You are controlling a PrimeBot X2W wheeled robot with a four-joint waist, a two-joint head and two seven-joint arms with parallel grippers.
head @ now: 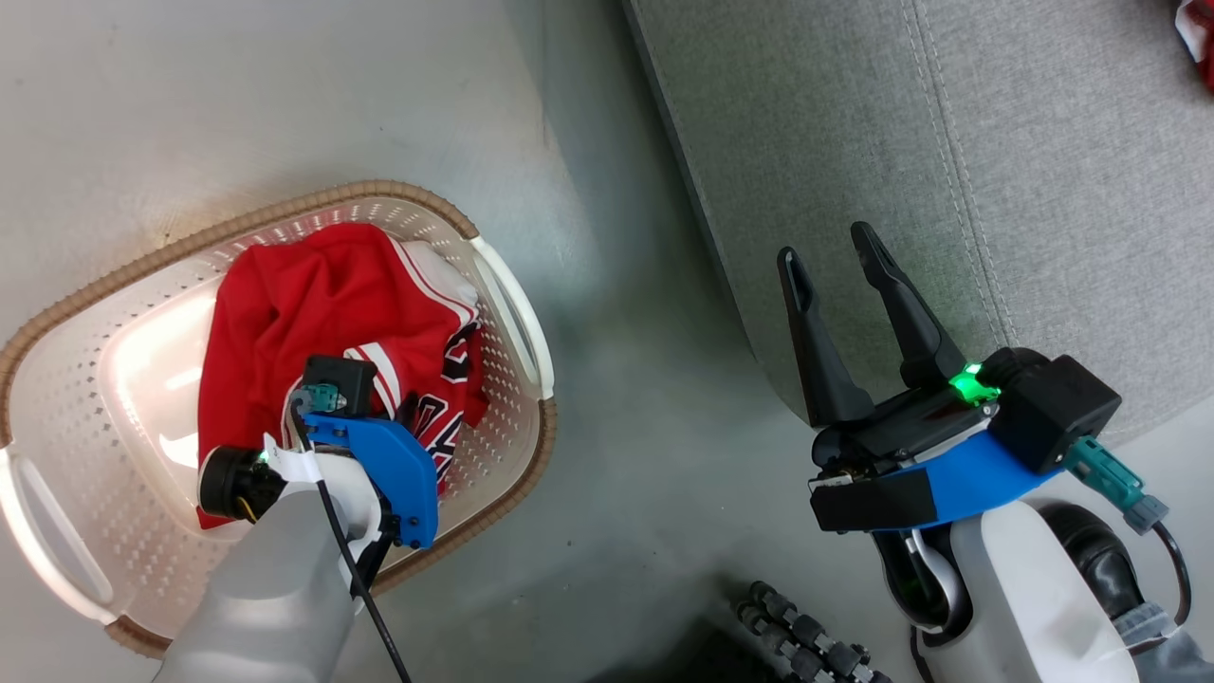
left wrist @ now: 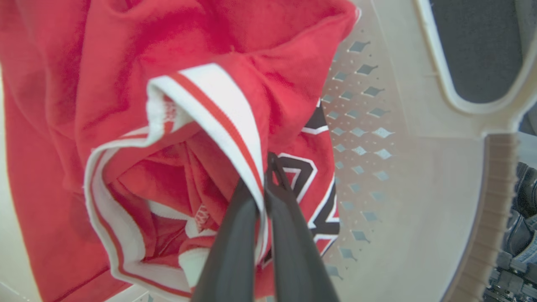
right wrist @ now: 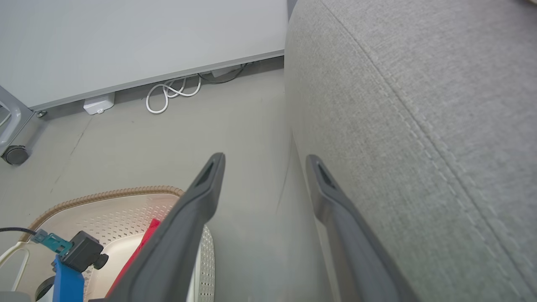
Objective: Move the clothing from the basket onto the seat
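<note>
1. Red cloth with white stripes, the clothing [head: 322, 304], lies crumpled in the basket [head: 503, 446]. It covers the middle and the side nearer the seat [head: 996, 142]. Black-and-white lettering shows on a fold close to the handle on that side.
2. Cream and perforated with a brown rim, the basket stands on the grey floor [head: 626, 455]. It is near the seat but apart from it, with a strip of bare floor between the two.
3. Reaching down into the basket, the left claw [left wrist: 268, 165] has its two dark fingers pressed together. In the left wrist view the white-and-red striped trim of the clothing is pinched between them. In the head view the blue wrist bracket hides those fingers.
4. Spread wide with nothing between its fingers, the right claw [head: 827, 245] hangs above the seat's rounded edge, tips pointing over the grey fabric. In the right wrist view one finger lies over the floor and the other runs along the seat's side.
5. Another bit of red and white cloth [head: 1197, 38] shows at the top right corner of the head view, over the seat's far part. Too little of it is visible to tell more.
6. White cable [right wrist: 172, 90] lies coiled at the foot of the pale wall in the right wrist view, with a dark castor [right wrist: 14, 155] off to one side.
</note>
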